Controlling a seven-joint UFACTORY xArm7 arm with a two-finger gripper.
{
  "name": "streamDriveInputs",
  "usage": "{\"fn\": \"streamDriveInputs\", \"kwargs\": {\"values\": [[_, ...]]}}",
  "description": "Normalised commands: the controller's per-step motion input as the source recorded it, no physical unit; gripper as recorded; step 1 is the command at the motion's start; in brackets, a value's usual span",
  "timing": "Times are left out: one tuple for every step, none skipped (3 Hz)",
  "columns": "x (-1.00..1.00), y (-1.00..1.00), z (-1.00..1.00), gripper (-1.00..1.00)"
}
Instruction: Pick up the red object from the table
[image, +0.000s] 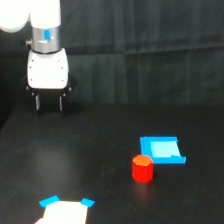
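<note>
The red object (142, 168) is a small red-orange stubby block standing upright on the black table (110, 150), to the exterior view's right of centre. My gripper (49, 103) hangs from the white arm at the upper left, far from the block and above the table's far side. Its two dark fingers (37, 102) point down with a gap between them and nothing held.
A flat bright blue piece (161, 150) lies just behind and to the right of the red block, nearly touching it. A white object with blue corners (65, 211) sits at the bottom edge, left of centre. A dark curtain forms the backdrop.
</note>
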Motion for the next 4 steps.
{"fn": "streamDriveInputs", "kwargs": {"values": [[1.00, -1.00, -0.36, 1.00], [1.00, -1.00, -0.46, 1.00], [1.00, -0.95, 0.22, 1.00], [1.00, -0.63, -0.05, 1.00]]}}
